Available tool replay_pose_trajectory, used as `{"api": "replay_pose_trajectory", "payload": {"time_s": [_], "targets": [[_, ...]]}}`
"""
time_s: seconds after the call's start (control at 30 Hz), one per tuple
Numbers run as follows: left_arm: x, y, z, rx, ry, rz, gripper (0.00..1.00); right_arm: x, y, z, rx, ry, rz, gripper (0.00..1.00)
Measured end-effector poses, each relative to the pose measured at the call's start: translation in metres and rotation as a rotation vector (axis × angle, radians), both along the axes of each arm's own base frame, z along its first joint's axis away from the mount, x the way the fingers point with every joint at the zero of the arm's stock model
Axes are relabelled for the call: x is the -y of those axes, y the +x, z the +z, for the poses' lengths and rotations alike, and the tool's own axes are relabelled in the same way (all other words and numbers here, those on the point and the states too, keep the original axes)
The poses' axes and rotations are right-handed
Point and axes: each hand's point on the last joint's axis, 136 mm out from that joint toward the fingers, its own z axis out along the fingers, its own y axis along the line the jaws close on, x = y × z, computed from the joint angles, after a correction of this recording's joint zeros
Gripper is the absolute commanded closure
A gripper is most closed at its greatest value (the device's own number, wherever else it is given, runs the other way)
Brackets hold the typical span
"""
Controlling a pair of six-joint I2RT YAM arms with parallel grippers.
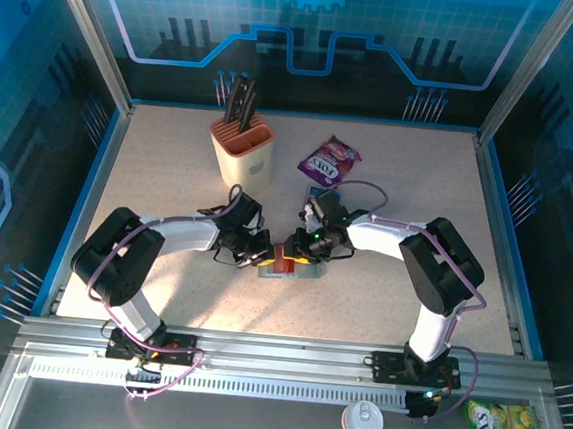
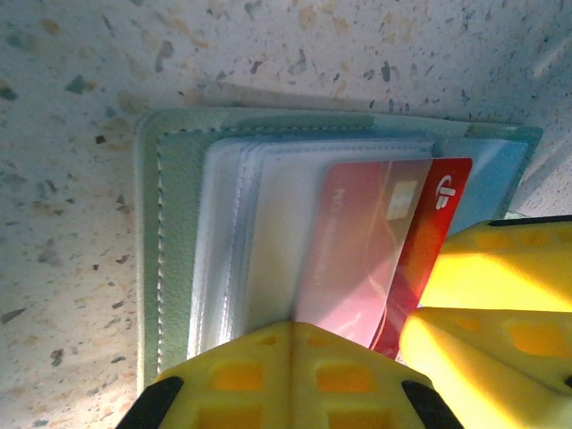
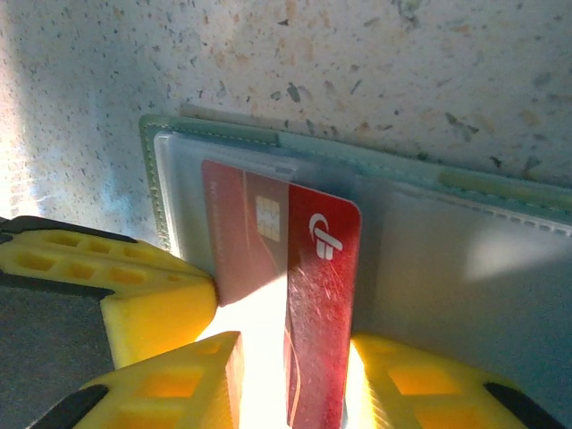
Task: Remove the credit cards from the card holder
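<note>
Knife block (image 1: pixel 242 150), snack packet (image 1: pixel 328 160) well beyond card holder (image 2: pixel 170 223)

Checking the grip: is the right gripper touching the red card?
Not touching yet. In the right wrist view the red card runs between the right gripper's fingers, which haven't closed on it yet.

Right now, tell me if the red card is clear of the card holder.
No, half the red card lies under a sleeve of the card holder.
</note>
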Motion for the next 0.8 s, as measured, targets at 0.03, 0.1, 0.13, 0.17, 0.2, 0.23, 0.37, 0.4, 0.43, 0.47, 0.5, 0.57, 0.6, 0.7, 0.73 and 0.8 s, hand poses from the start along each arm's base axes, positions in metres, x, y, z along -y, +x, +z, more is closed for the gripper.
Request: {"api": "replay_pose_trajectory", "payload": {"time_s": [0.03,0.1,0.13,0.17,0.2,0.23,0.37,0.4,0.43,0.47,0.5,0.57,0.6,0.7,0.73,0.8], "targets": [[0.0,0.0,-0.0001,0.0,0.0,0.0,0.95,-0.0001,0.0002,0.0001,0.0,0.001,-0.001,0.67],[0.0,0.0,-0.0002,0.0,0.0,0.0,0.94,0.0,0.0001,0.0002,-0.003,0.001,-0.005,0.69],[0.0002,0.0002,-0.0002,0.0,0.0,0.0,0.94,0.0,0.0002,0.0001,-0.003,0.001,-0.007,0.71],[0.0004,0.0003,-0.0005,-0.001,-0.001,-0.001,0.94,0.0,0.0002,0.0,-0.002,0.002,-0.008,0.73],[0.0008,0.0003,-0.0002,-0.001,-0.003,-0.001,0.94,0.0003,-0.0003,-0.0003,-0.003,0.003,-0.01,0.74],[0.0009,0.0005,-0.0002,0.0,-0.004,-0.002,0.94,0.001,-0.001,-0.0008,-0.004,0.002,-0.011,0.76],[0.001,0.0005,-0.0002,0.0,-0.004,-0.002,0.95,0.0027,-0.0028,-0.002,-0.005,0.004,-0.014,0.81],[0.001,0.0005,-0.0002,0.0,-0.004,-0.002,0.95,0.0031,-0.0031,-0.0025,-0.008,0.003,-0.017,0.83],[0.001,0.0005,-0.0002,0.0,-0.004,-0.002,0.95,0.0033,-0.003,-0.0028,-0.007,0.004,-0.018,0.84],[0.001,0.0005,-0.0002,0.0,-0.004,-0.002,0.95,0.0034,-0.003,-0.0027,-0.006,0.005,-0.018,0.86],[0.001,0.0005,-0.0002,0.0,-0.004,-0.002,0.95,0.0035,-0.0027,-0.0022,-0.005,0.006,-0.019,0.88],[0.001,0.0005,-0.0002,0.0,-0.004,-0.002,0.95,0.004,-0.0023,-0.0001,-0.002,0.013,-0.02,0.89],[0.0009,0.0003,-0.0003,-0.001,-0.004,-0.002,0.95,0.0038,-0.0026,0.0013,0.0,0.017,-0.019,0.89],[0.001,0.0004,-0.0003,0.0,-0.004,-0.002,0.95,0.0034,-0.0025,0.0036,0.005,0.024,-0.018,0.89],[0.001,0.0005,-0.0003,0.0,-0.004,-0.002,0.94,0.0036,-0.0027,0.0036,0.005,0.025,-0.018,0.89],[0.0011,0.0006,-0.0002,0.001,-0.005,-0.002,0.94,0.0047,-0.0027,0.004,0.007,0.026,-0.02,0.89]]}}
